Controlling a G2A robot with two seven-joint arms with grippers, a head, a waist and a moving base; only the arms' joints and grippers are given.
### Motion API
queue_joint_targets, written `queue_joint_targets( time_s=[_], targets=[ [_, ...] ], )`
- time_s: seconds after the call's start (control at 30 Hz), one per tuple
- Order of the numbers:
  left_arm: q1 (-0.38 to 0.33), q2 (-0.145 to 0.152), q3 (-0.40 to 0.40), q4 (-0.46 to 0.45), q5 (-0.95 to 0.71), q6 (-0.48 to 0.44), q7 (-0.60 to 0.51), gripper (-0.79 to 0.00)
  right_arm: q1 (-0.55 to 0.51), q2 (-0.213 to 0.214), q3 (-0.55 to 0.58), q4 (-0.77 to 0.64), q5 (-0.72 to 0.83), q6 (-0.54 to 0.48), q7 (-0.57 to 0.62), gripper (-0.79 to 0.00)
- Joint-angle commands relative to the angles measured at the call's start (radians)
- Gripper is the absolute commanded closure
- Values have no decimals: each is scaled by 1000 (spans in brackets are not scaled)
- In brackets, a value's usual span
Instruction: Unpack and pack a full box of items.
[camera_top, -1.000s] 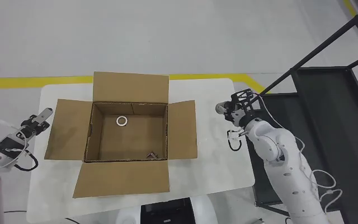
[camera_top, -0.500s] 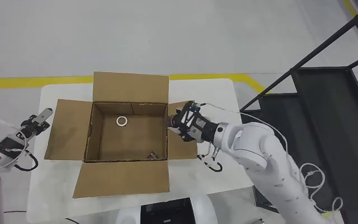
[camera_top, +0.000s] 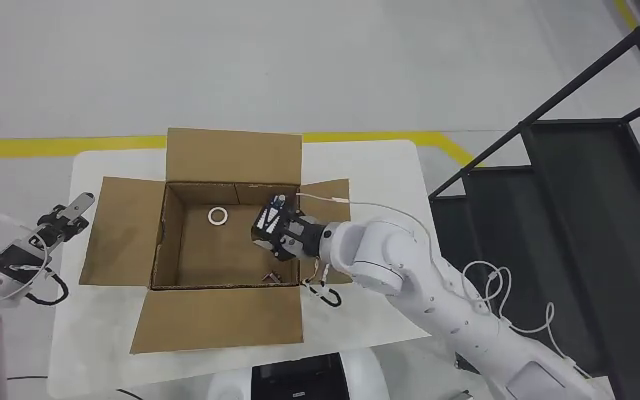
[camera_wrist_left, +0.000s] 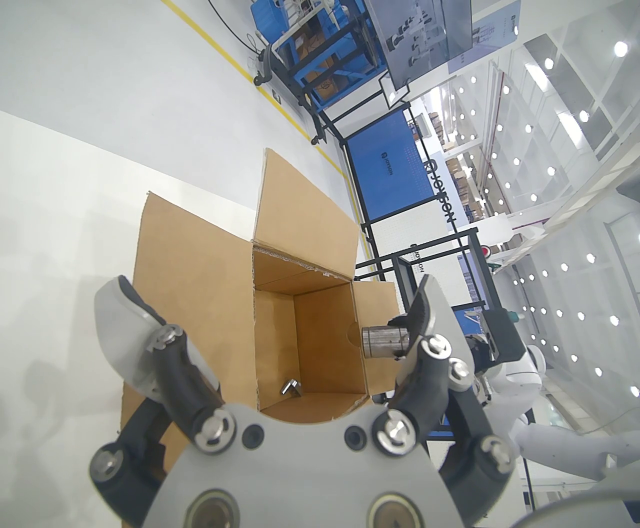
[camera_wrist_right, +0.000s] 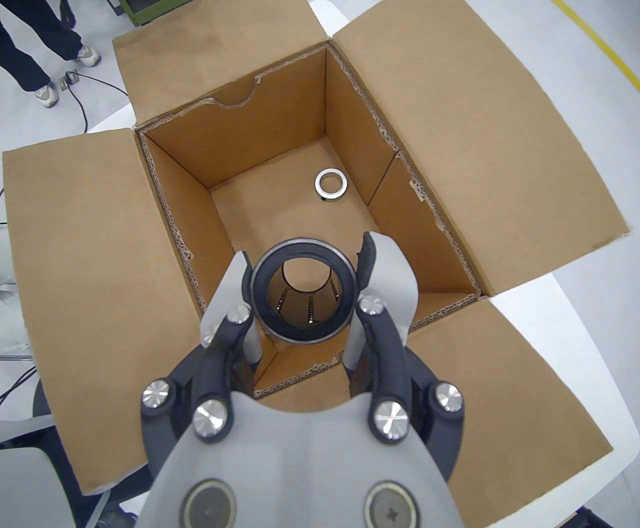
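Since the earlier frames the right gripper (camera_top: 272, 222) has been swung from beside the black rack at the right of the frame to a spot above the right half of the open box (camera_top: 232, 157), while the left gripper (camera_top: 72, 210) has been kept at the table's (camera_top: 380, 165) left edge, its fingers spread wide with nothing between them. A hollow metal sleeve (camera_wrist_right: 310, 307) is clamped by its round sides between the right fingers, above the box floor, where a white ring (camera_top: 218, 215) and a small metal piece (camera_top: 271, 274) are already lying. Trouble is judged possible in two ways. The smooth curved sleeve could slip from so narrow a hold and be dropped onto the small piece, and the cable loop (camera_top: 322, 293) hanging by the right flap could be caught on the cardboard. No label is seen on the box or parts. Lettering is carried on a blue panel (camera_wrist_left: 385, 175) in the hall behind and is left unread.
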Motion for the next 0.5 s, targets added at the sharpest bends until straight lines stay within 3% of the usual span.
queue_joint_targets(
  time_s=[0.0, 0.33, 0.47],
  targets=[
    [0, 0, 0, 0, 0, 0, 0, -785, 0, 0, 0, 0, 0, 0, 0, 0],
    [0, 0, 0, 0, 0, 0, 0, -785, 0, 0, 0, 0, 0, 0, 0, 0],
    [0, 0, 0, 0, 0, 0, 0, -785, 17, -12, -35, 58, -16, -11, -92, 0]
  ],
)
